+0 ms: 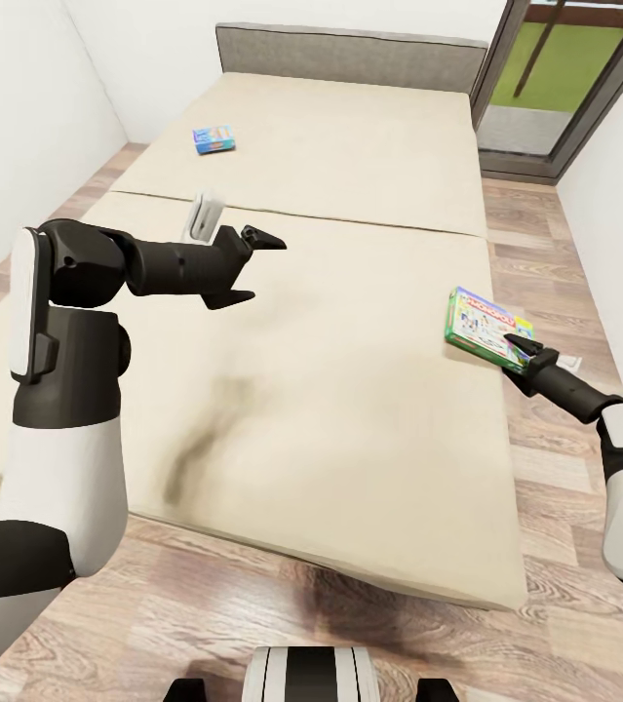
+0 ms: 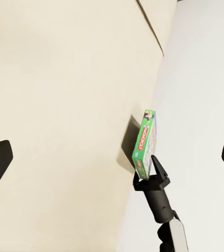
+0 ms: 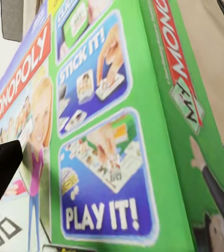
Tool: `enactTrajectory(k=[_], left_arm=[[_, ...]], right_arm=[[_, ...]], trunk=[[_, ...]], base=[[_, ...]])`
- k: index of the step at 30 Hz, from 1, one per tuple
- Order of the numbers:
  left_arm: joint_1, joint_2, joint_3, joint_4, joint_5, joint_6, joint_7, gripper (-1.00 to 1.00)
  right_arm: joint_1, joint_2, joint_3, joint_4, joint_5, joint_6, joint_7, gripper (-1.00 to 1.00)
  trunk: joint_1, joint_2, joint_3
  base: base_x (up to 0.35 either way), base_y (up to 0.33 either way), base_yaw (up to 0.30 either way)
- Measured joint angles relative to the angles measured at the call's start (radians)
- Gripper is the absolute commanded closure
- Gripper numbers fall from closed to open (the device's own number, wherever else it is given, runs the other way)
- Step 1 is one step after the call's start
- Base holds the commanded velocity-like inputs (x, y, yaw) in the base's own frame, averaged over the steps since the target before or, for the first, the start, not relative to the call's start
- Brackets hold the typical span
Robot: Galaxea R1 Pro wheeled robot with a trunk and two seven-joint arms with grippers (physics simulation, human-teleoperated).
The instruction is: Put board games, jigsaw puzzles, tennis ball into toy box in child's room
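Bed [image 1: 350,322]: broad mattress under smooth, matte cream cloth, seamed across the middle, with a grey upholstered headboard; plank wood floor [image 1: 535,253] around it. Left arm raised over the bed, its left pincer [image 1: 257,265] spread wide and empty. MONOPOLY board game [image 1: 486,328]: flat rectangular carton, glossy print, green edges, held up at the bed's right edge. Right pincer [image 1: 523,346] sits at the box's near corner, fingers parted to either side of it in the right wrist view [image 3: 117,157]; they already grip the carton. Blue board game [image 1: 214,140]: a second flat carton, far up the bed near the headboard, untouched. Step in hand, as judged: securing the MONOPOLY box. The next move calls for carrying it away.
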Motion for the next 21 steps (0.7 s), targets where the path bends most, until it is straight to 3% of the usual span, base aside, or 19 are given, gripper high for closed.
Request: enactTrajectory(k=[6,13,21], left_arm=[[0.001,0.000,0.000,0.001,0.000,0.000,0.000,-1.00],[0.003,0.000,0.000,0.003,0.000,0.000,-0.001,-1.00],[0.005,0.000,-0.002,0.003,0.000,0.000,-0.001,-1.00]], right_arm=[[0.001,0.004,0.001,-0.017,-0.001,0.003,-0.002,1.00],[0.001,0.001,0.001,-0.046,-0.031,0.021,-0.002,1.00],[0.002,-0.001,0.001,-0.077,-0.019,0.019,-0.003,1.00]], trunk=[[0.000,0.000,0.000],[0.000,0.000,0.000],[0.000,0.000,0.000]], base=[[0.000,0.000,0.000],[0.000,0.000,0.000],[0.000,0.000,0.000]])
